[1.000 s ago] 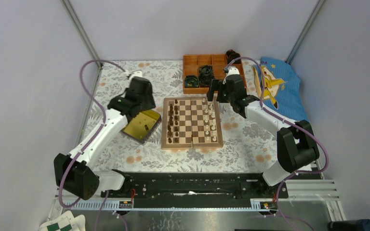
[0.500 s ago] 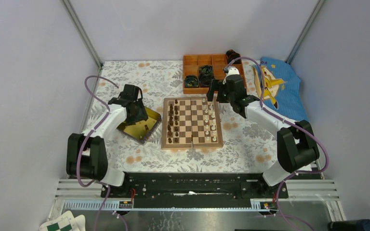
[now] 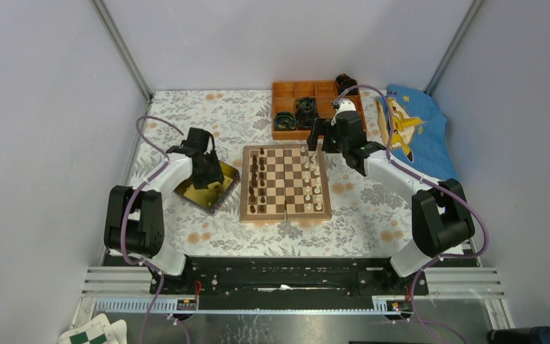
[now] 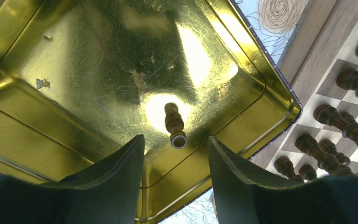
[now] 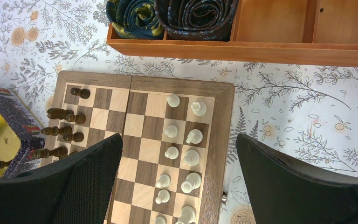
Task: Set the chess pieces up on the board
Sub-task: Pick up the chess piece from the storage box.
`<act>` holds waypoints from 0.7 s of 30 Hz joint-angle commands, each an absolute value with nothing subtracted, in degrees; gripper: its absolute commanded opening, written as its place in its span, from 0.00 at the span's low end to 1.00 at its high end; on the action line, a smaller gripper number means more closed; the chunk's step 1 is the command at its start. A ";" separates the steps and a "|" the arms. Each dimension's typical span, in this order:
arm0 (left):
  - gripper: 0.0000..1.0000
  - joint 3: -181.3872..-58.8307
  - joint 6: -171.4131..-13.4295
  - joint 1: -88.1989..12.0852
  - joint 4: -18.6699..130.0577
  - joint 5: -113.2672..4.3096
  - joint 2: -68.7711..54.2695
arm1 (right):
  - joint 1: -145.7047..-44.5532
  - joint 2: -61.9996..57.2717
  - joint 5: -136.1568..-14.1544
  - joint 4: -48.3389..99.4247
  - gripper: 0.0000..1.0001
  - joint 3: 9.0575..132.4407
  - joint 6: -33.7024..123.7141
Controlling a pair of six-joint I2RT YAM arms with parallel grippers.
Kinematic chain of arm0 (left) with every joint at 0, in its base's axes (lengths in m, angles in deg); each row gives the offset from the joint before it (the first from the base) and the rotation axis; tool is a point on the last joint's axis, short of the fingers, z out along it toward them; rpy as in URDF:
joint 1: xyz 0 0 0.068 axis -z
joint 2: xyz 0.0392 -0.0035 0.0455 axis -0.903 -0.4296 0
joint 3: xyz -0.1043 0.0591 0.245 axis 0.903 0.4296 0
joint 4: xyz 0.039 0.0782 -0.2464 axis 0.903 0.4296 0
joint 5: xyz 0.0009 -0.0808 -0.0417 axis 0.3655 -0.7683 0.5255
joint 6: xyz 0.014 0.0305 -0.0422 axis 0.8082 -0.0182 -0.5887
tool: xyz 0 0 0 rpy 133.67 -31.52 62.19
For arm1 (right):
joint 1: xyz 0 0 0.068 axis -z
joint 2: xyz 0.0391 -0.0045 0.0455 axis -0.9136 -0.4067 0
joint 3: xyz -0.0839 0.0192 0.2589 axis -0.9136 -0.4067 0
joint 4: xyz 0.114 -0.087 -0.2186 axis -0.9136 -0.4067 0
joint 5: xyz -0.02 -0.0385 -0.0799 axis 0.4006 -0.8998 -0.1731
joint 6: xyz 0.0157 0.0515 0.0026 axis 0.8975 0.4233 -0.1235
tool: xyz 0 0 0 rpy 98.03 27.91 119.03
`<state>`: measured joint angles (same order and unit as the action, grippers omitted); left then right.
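Left gripper (image 4: 176, 140) is hanging over the gold tray (image 4: 74, 56), jaws apart, one dark chess piece (image 4: 174, 125) lying beneath. Right gripper (image 5: 178, 138) is hovering above the board (image 5: 137, 151), jaws wide apart, empty.

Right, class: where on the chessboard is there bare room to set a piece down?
Free: middle columns of the board, between the dark pieces and the pale pieces. Crowded: both edges. The gold tray holds one piece.
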<state>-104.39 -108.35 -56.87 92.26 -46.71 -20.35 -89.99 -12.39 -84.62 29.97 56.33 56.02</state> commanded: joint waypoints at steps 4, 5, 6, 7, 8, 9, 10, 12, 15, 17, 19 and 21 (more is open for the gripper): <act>0.57 -103.48 -107.04 -57.46 88.53 -48.30 -22.60 | -89.66 -11.64 -83.86 32.76 1.00 56.81 56.04; 0.56 -103.56 -107.03 -57.40 88.47 -48.28 -22.94 | -89.70 -11.65 -83.90 32.73 1.00 56.81 56.03; 0.56 -103.64 -106.95 -57.38 88.43 -48.30 -23.19 | -89.67 -11.64 -83.86 32.73 1.00 56.81 56.03; 0.56 -103.73 -106.95 -57.39 88.39 -48.22 -23.44 | -89.73 -11.65 -83.94 32.74 1.00 56.79 56.02; 0.55 -103.82 -106.88 -57.35 88.35 -48.16 -23.69 | -89.73 -11.65 -83.95 32.73 1.00 56.81 56.03; 0.54 -103.91 -106.82 -57.43 88.32 -48.06 -23.92 | -89.73 -11.70 -83.94 32.73 1.00 56.81 56.03; 0.54 -104.05 -106.70 -57.36 88.33 -47.84 -24.14 | -89.71 -11.76 -83.94 32.73 1.00 56.81 56.03; 0.53 -104.17 -106.52 -57.39 88.35 -47.49 -24.54 | -89.69 -11.73 -84.01 32.73 1.00 56.81 56.09; 0.50 -104.36 -106.27 -57.42 88.30 -47.19 -25.20 | -89.73 -11.82 -83.99 32.73 1.00 56.81 56.03; 0.44 -104.37 -106.16 -57.43 88.07 -47.14 -25.48 | -89.73 -11.88 -84.10 32.83 1.00 56.81 56.03; 0.40 -104.37 -106.11 -57.41 87.94 -47.01 -25.62 | -89.69 -11.99 -84.15 32.83 1.00 56.81 56.03; 0.32 -104.43 -106.00 -57.40 87.80 -47.00 -25.69 | -89.73 -12.04 -84.15 32.82 1.00 56.81 56.03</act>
<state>-103.93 -107.15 -56.92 90.31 -47.34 -25.23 -89.99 -12.39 -84.64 29.97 56.33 56.02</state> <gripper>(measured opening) 0.375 0.995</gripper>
